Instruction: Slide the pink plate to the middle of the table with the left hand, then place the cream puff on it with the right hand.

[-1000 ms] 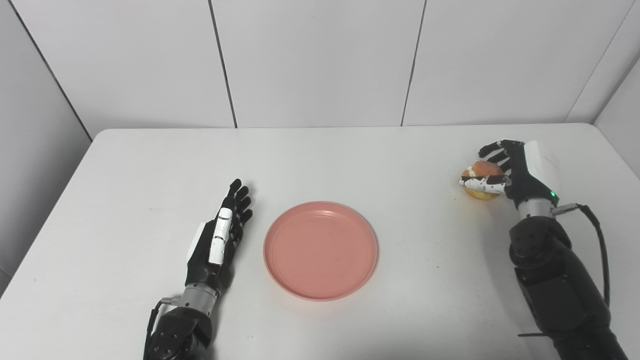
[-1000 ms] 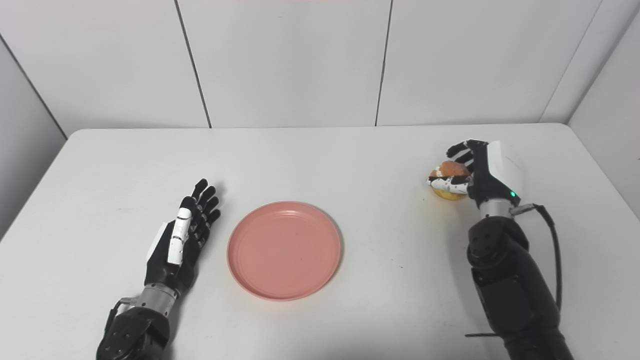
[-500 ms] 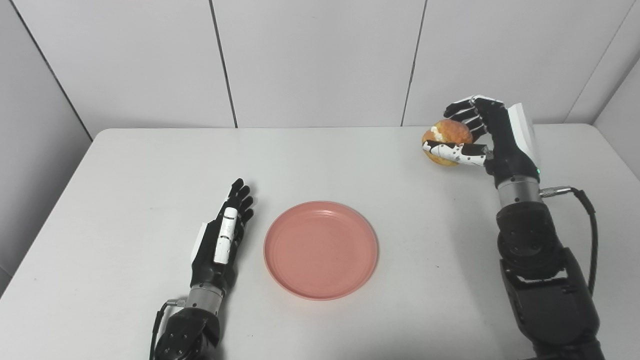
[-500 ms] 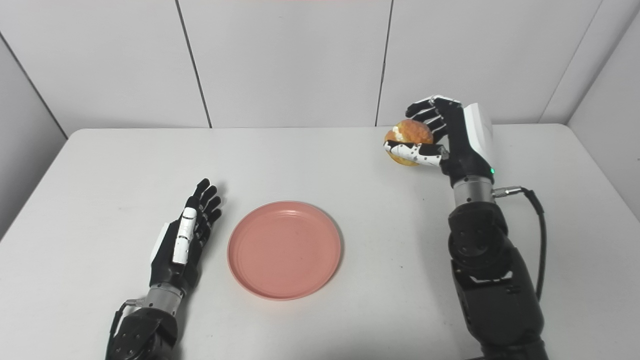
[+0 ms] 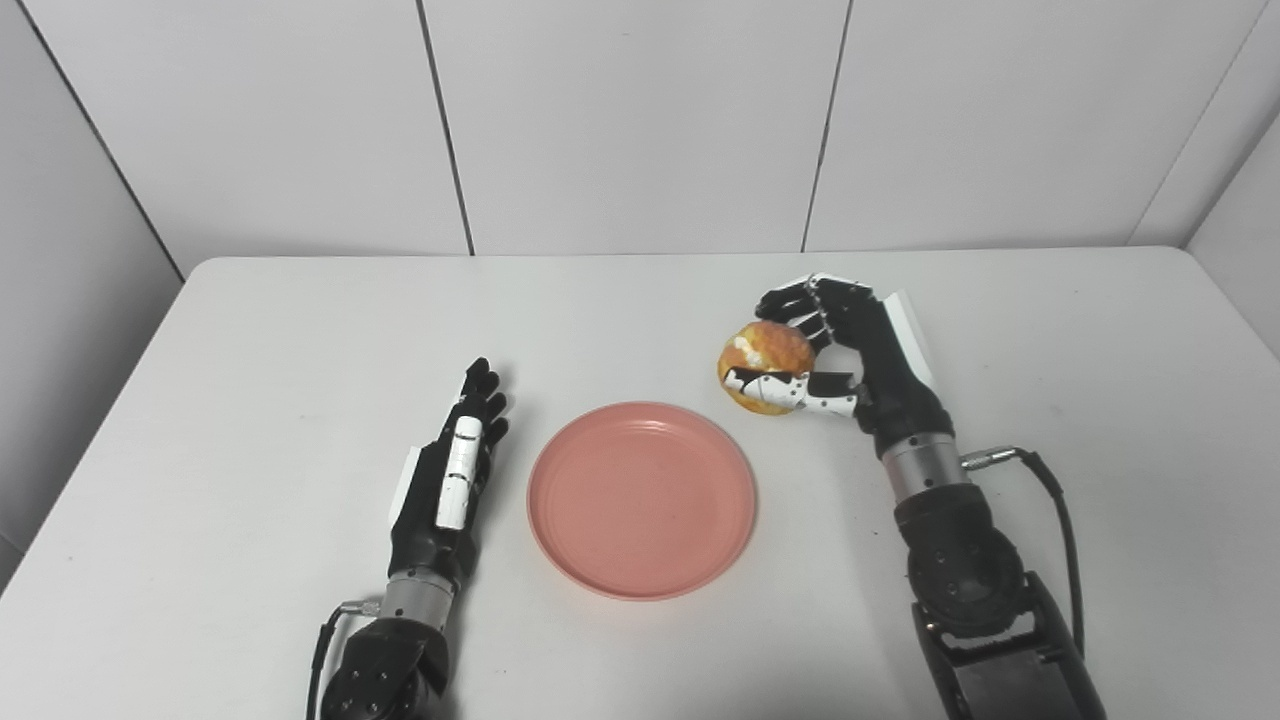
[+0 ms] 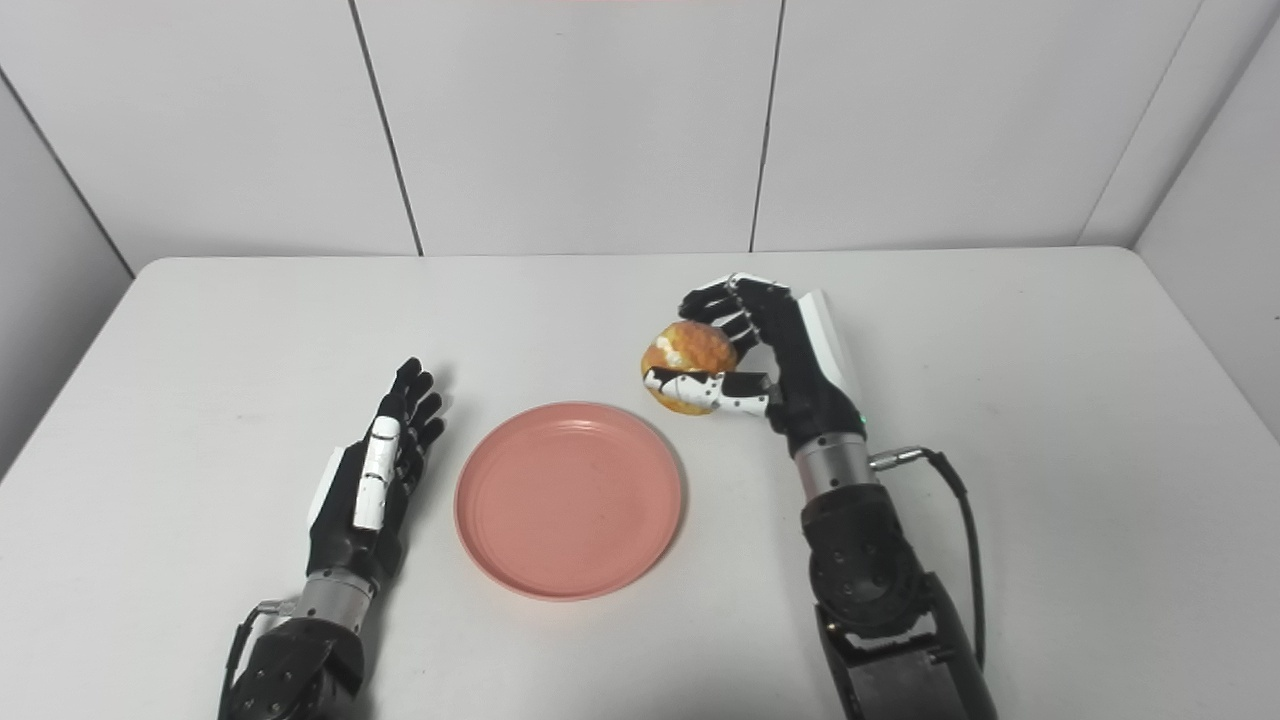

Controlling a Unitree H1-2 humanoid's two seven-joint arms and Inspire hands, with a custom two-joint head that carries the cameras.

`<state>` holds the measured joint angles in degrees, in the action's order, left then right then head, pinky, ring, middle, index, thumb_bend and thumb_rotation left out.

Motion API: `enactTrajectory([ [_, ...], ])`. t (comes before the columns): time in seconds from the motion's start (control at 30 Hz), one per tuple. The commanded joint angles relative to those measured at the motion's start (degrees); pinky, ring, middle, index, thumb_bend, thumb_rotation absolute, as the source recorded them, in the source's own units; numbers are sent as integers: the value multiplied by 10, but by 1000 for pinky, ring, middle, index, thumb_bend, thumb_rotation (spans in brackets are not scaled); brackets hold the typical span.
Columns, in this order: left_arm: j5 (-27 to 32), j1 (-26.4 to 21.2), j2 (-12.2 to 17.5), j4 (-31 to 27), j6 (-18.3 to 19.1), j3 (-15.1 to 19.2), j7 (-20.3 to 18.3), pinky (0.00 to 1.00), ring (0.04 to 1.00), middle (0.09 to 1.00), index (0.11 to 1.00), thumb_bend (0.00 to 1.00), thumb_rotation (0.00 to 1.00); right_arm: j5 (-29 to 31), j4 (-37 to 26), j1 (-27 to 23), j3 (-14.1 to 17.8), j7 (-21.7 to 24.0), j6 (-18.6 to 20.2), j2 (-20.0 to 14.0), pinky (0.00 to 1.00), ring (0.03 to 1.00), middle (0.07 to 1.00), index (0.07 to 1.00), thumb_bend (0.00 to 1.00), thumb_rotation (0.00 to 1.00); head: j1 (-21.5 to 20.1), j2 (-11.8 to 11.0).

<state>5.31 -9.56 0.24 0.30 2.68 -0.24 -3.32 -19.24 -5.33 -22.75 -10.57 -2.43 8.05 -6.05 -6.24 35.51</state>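
The pink plate [image 5: 641,498] lies empty near the middle of the white table [image 5: 250,330]. My right hand [image 5: 840,355] is shut on the golden cream puff [image 5: 766,366] and holds it in the air just past the plate's far right rim. My left hand [image 5: 452,475] lies open and flat on the table just left of the plate, apart from it. The scene repeats in the right eye view: plate [image 6: 568,498], cream puff [image 6: 689,365], right hand [image 6: 770,350], left hand [image 6: 375,480].
White wall panels [image 5: 640,120] stand behind the table's far edge. A black cable [image 5: 1050,510] runs from my right wrist along the forearm.
My right hand has lifted the cream puff off the table at the far right and carried it left and down toward the plate. My left hand has stayed beside the plate.
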Motion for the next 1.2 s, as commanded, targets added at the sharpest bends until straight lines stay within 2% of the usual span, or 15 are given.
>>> enactTrajectory([
  [0.0,2,0,0,-16,8,-8,-9,994,992,999,975,608,988,5,-13,-2,-4,6,-39,5,363,419,509,491,509,0,0,0],
  [0.1,4,1,2,-19,12,-10,-12,998,993,1000,979,596,999,3,-5,7,-22,16,-56,8,387,437,525,478,508,0,0,1],
  [0.13,7,0,2,-18,12,-10,-14,1000,997,1000,985,594,1000,1,-1,10,-27,19,-64,8,354,421,537,479,506,0,1,2],
  [0.27,3,2,13,-28,32,-21,-24,1000,1000,1000,997,612,1000,-8,7,20,-46,29,-80,7,340,414,549,474,505,0,1,3],
  [0.4,5,3,18,-39,52,-29,-25,1000,1000,1000,1000,604,1000,-17,8,28,-56,34,-88,9,270,447,537,459,508,0,3,5],
  [0.57,4,2,18,-39,56,-33,-28,1000,1000,1000,1000,602,1000,-19,29,35,-69,38,-124,8,363,432,551,467,505,0,4,6],
  [0.73,-7,4,20,-42,54,-36,-24,1000,1000,1000,1000,592,1000,-59,77,38,-93,28,-172,-1,352,430,550,469,505,0,4,6],
  [0.8,-7,3,20,-42,56,-36,-25,1000,1000,1000,1000,595,1000,-76,90,38,-97,19,-186,-3,375,445,545,462,506,0,5,7],
  [0.87,-9,4,20,-43,59,-36,-24,1000,1000,1000,1000,604,1000,-99,103,36,-101,7,-201,-5,354,484,559,466,492,0,4,8],
  [0.97,-9,3,21,-42,59,-37,-27,1000,1000,1000,1000,605,1000,-120,119,33,-103,-5,-227,-9,345,493,566,476,488,0,4,8],
  [1.17,-6,3,20,-47,65,-38,-28,1000,1000,1000,1000,599,1000,-165,124,25,-113,-4,-243,-25,354,496,556,477,489,0,6,9],
])
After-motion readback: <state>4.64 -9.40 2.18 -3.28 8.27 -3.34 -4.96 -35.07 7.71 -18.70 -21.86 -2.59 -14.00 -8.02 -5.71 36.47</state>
